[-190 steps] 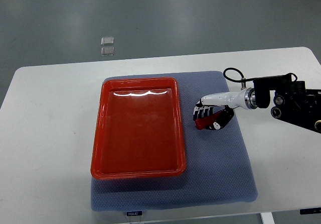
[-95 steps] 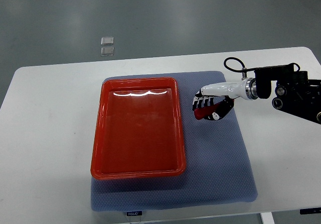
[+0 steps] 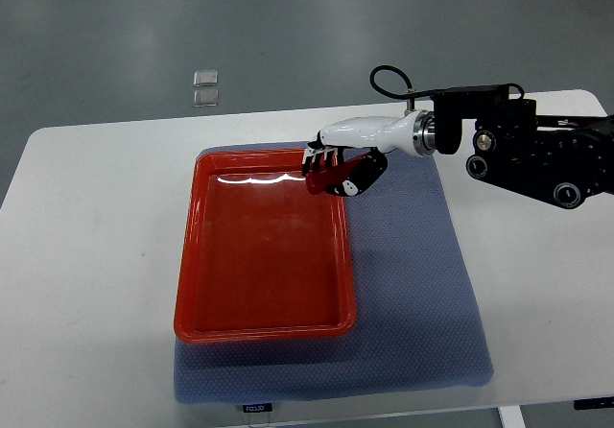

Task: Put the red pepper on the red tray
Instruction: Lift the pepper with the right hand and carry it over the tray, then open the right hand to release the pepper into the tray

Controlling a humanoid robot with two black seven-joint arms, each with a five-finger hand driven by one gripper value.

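Note:
The red tray (image 3: 221,322) lies on the left part of a blue-grey mat (image 3: 422,284); nothing lies in it. My right hand (image 3: 331,167) comes in from the right edge. Its fingers are curled around the red pepper (image 3: 332,175), of which only a small dark red part shows between them. The hand holds the pepper in the air over the tray's far right corner. The left arm is out of the picture.
The mat lies on a white table (image 3: 96,255). The right arm's black forearm (image 3: 523,150) with a looped cable (image 3: 389,81) spans the table's far right. Grey floor with two small clear squares (image 3: 205,87) lies beyond the table.
My right hand has lifted the pepper off the mat and carried it left and away, from right of the tray to over the tray's far right corner.

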